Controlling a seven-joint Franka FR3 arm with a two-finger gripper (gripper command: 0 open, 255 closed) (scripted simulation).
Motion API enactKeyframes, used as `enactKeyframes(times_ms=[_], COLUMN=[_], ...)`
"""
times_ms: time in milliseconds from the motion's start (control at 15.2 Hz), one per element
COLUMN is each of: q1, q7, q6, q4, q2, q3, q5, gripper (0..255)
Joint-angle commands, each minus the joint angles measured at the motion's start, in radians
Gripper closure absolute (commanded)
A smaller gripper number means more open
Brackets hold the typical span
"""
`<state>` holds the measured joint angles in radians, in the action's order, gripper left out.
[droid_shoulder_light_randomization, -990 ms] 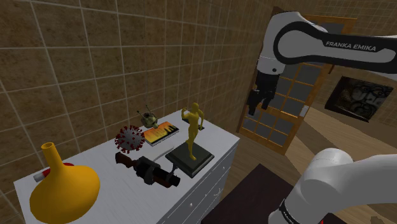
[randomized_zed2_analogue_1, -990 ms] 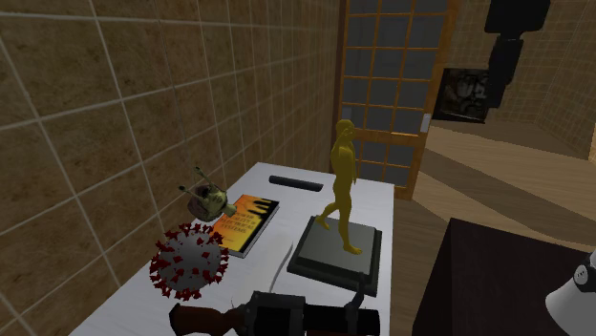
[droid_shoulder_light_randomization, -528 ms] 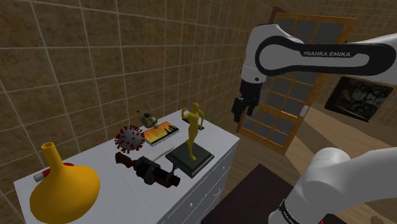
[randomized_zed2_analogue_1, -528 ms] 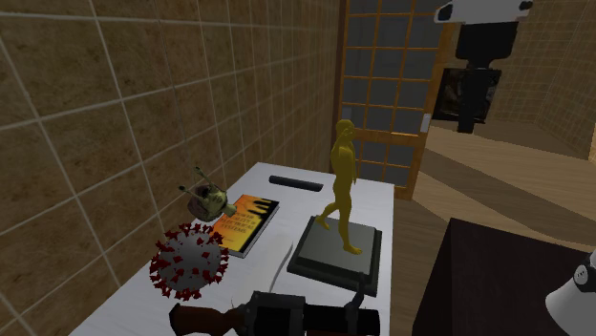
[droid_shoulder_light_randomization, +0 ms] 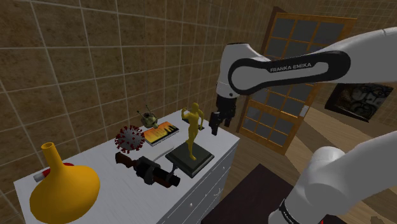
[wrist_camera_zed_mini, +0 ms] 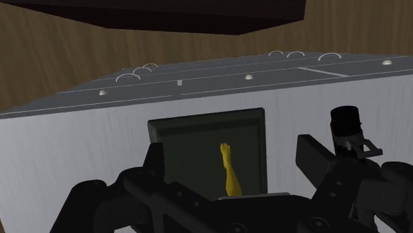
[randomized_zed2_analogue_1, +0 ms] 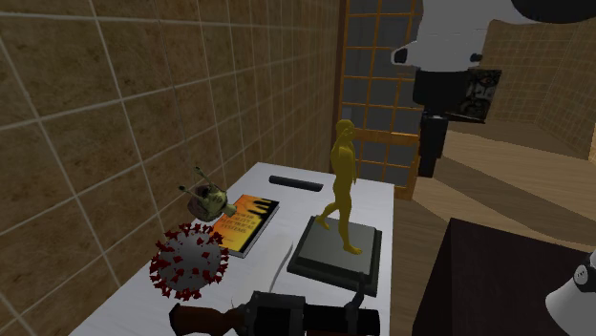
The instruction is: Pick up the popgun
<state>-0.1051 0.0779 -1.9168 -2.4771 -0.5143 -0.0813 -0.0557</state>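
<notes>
Popgun well apart from gripper, gold statuette between

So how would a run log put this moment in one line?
gripper: open, empty, in air near gold figurine | popgun: on white cabinet, untouched

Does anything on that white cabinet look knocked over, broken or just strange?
Nothing looks spilled or broken. The golden figurine stands upright, the book lies flat, and the popgun lies near the cabinet's front edge. Only the yellow flask seems to lean, with its neck tilted.
</notes>
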Motion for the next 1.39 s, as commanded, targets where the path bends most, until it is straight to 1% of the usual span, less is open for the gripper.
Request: enactKeyframes(times_ms=[0,330,660,990,1320], q1=[-0.018,-0.059,-0.095,-0.131,-0.173], q7=[0.004,0.014,0.029,0.051,0.080], q6=[-0.054,-0.175,-0.278,-0.361,-0.421], q4=[0.010,0.050,0.116,0.205,0.317], q2=[0.061,0.216,0.380,0.546,0.715], q3=[-0.019,-0.067,-0.114,-0.156,-0.186], q5=[-0.014,-0.038,-0.043,-0.026,0.012], gripper=[0,0,0,0,0])
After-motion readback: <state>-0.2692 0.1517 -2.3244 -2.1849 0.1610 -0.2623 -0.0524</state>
